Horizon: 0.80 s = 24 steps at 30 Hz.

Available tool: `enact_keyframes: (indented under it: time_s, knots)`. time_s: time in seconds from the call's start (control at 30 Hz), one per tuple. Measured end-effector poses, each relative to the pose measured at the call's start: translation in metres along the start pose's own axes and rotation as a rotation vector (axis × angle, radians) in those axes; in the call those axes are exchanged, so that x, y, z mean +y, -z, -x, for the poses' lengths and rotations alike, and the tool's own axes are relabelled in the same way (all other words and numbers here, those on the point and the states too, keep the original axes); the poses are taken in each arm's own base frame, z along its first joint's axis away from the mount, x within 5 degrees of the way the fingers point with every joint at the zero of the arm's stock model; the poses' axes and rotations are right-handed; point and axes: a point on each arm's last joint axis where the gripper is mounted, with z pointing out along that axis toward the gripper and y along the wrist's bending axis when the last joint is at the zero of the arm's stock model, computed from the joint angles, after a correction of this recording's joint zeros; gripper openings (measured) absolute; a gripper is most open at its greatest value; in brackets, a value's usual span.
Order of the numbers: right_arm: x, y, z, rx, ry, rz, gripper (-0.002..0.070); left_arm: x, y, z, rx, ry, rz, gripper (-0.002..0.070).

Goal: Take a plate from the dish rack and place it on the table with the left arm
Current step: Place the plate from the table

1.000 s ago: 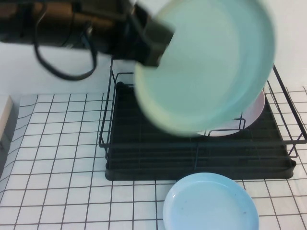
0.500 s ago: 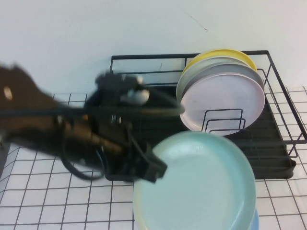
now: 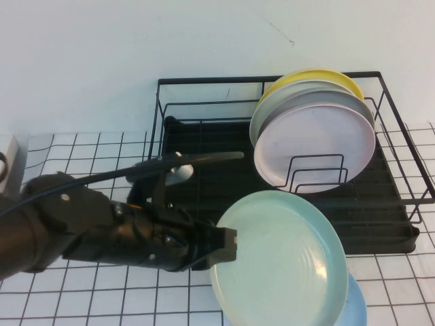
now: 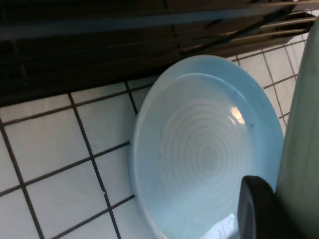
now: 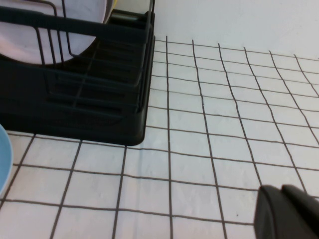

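My left gripper (image 3: 226, 246) is shut on the rim of the mint-green plate (image 3: 282, 261). It holds the plate low in front of the dish rack (image 3: 204, 170), right over a sky-blue plate (image 3: 358, 307) lying on the gridded table (image 3: 81, 163). In the left wrist view one dark finger (image 4: 255, 209) presses the mint plate's edge (image 4: 299, 134), with the sky-blue plate (image 4: 199, 149) below it. My right gripper (image 5: 289, 215) is shut and empty, low over the table to the right of the rack; it is out of the high view.
A pale pink plate (image 3: 316, 146), a grey plate (image 3: 299, 95) and a yellow plate (image 3: 316, 73) stand upright in the right half of the rack. The rack's left half holds no plates. The rack's corner (image 5: 124, 119) shows in the right wrist view.
My left arm has swung the mint-green plate down from high over the rack to low in front of it, over the sky-blue plate.
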Motion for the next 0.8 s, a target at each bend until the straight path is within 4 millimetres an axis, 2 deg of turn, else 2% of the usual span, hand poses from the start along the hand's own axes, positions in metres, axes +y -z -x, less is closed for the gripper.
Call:
enact_keyframes:
  time_s: [0.17,0.47,0.8]
  knots:
    - [0.0,0.0,0.0,0.0,0.0,0.0,-0.0003,0.004,-0.023,-0.007,0.052,0.031,0.019,0.0083]
    - [0.0,0.0,0.0,0.0,0.0,0.0,-0.0003,0.012,-0.048,-0.013,0.079,0.057,0.062,0.0083]
    - [0.0,0.0,0.0,0.0,-0.002,0.0,-0.0003,0.018,-0.057,-0.013,0.076,0.067,0.085,0.0083]
